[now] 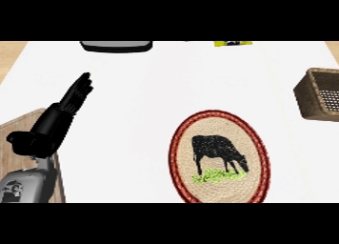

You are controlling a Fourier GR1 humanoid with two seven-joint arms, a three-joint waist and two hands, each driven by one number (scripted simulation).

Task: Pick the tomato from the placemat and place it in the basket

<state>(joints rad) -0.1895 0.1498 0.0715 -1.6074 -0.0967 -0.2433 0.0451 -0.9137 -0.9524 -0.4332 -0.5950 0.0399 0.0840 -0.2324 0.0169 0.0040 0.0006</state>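
Woven placemat (219,157) lay bare of any tomato; the basket (325,96), well apart at right, showed part of its inside. Left robot hand (68,107) rested open-fingered, empty. Step unclear.

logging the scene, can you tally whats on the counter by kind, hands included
placemat: 1
basket: 1
left hand: 1
grey object at the far edge: 1
yellow object at the far edge: 1
tomato: 0 in view
right hand: 0 in view
wooden board at left: 1
total: 6
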